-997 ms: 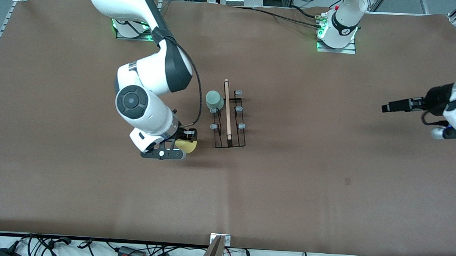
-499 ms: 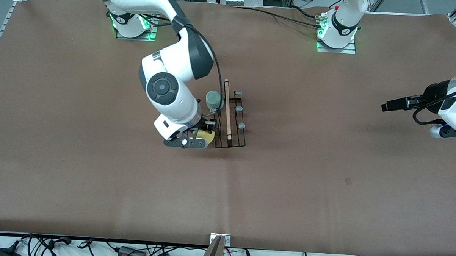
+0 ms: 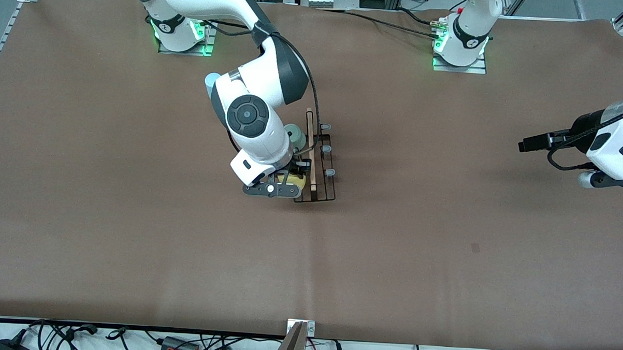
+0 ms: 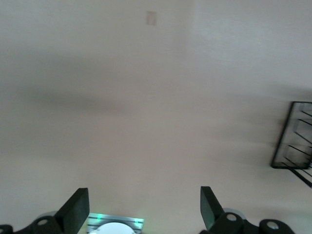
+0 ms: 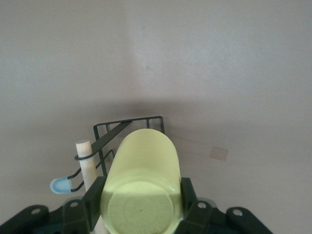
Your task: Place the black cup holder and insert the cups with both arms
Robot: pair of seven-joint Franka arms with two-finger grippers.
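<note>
Over the black cup holder [image 3: 315, 162], your right gripper [image 3: 289, 183] had arrived clamping the yellow cup [image 5: 141, 185], ready to insert; left gripper [image 4: 141, 214] waited open near the tabletop's edge

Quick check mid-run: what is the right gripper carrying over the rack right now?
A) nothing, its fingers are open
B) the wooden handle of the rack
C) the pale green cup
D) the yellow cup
D: in the right wrist view the yellow cup sits clamped in the right gripper above the black cup holder; the pale green cup is already on the rack.
</note>
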